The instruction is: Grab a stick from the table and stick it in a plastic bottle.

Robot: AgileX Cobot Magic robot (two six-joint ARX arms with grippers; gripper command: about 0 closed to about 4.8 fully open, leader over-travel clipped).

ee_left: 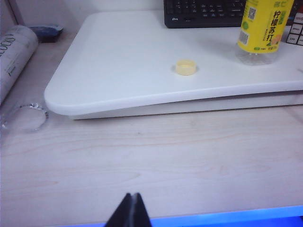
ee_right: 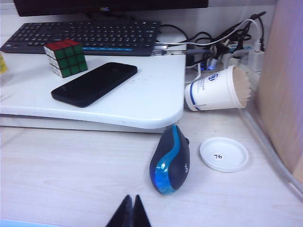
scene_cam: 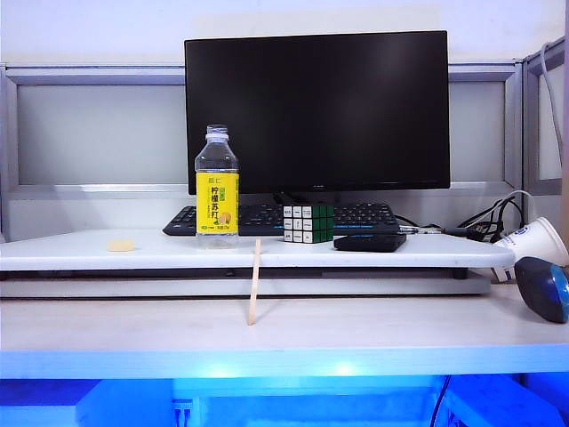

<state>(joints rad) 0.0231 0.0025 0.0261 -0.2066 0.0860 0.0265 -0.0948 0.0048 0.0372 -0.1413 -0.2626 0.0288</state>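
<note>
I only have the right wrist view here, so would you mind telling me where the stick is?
Observer: The stick leans against the front edge of the raised shelf, its lower end on the table.
Operator: Thanks, and where does the bottle stand?
Observer: The bottle stands upright on the shelf, just behind and left of the stick in the exterior view.
Operator: Is its cap on?
Observer: No, its neck is open; a pale yellow cap lies on the shelf to its left.
Operator: And the left gripper?
Observer: The left gripper is shut, over bare table near the front edge, like the shut right gripper.
</note>
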